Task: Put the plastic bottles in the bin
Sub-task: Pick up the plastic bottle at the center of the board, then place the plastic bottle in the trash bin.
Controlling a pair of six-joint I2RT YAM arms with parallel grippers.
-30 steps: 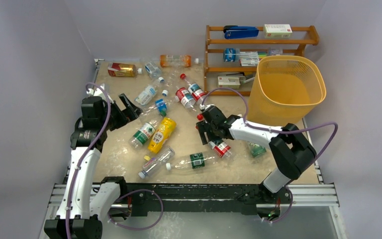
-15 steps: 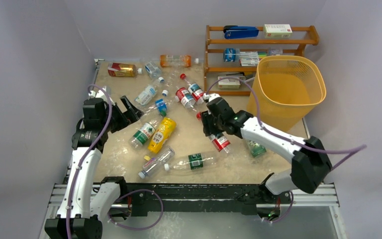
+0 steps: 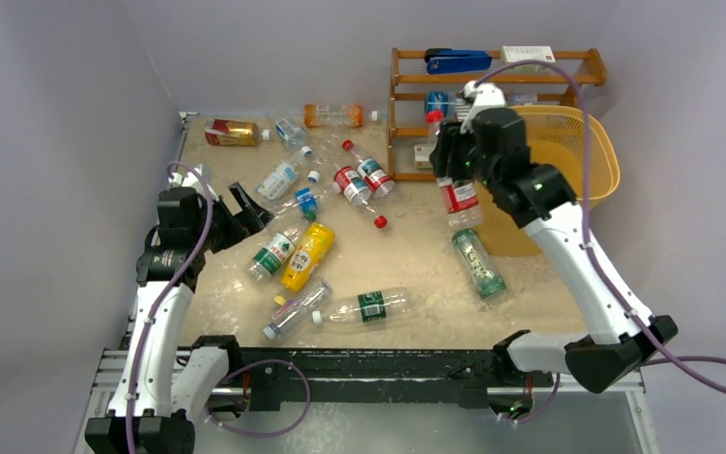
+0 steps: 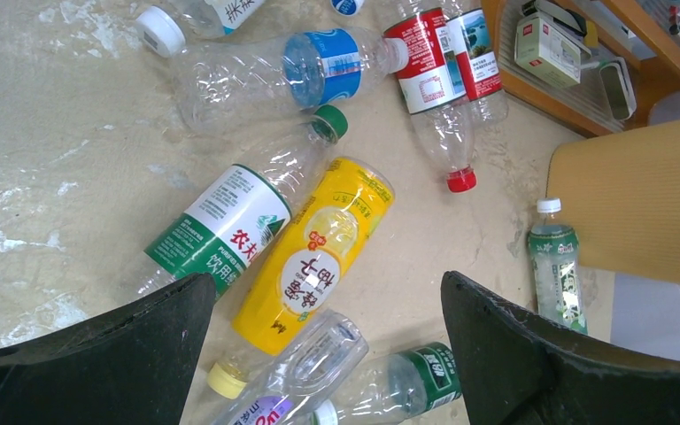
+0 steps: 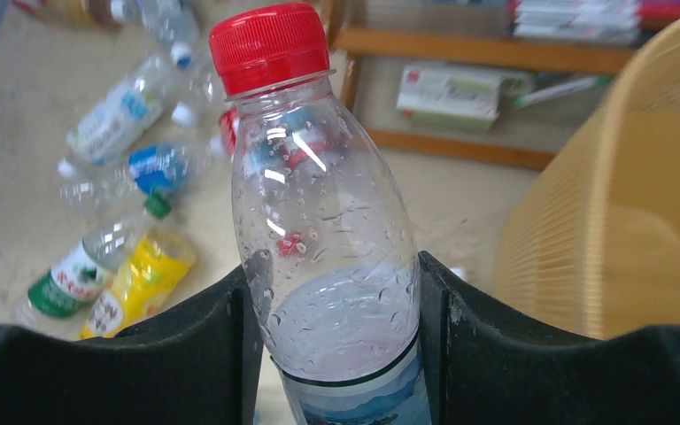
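My right gripper (image 3: 454,163) is shut on a clear bottle with a red cap and red label (image 3: 460,197). It holds the bottle upright, high in the air, just left of the yellow-orange latticed bin (image 3: 607,156). In the right wrist view the bottle (image 5: 319,204) sits between the pads of my gripper (image 5: 336,345), with the bin (image 5: 637,204) to the right. My left gripper (image 3: 242,212) is open and empty over the table's left side. In the left wrist view its open gripper (image 4: 323,297) hangs above a yellow bottle (image 4: 328,252) and a green-labelled bottle (image 4: 226,226). Several other bottles lie on the table.
A brown wooden shelf rack (image 3: 399,99) with a blue stapler (image 3: 458,61), boxes and pens stands behind the bin. A green bottle (image 3: 477,263) lies by the bin's base. Two red-labelled bottles (image 3: 354,184) lie mid-table, and orange (image 3: 333,114) and amber (image 3: 232,132) ones at the back.
My right gripper has lifted the red-labelled bottle off the table and carried it up and to the right, to the bin's left rim. The left arm has hardly moved.
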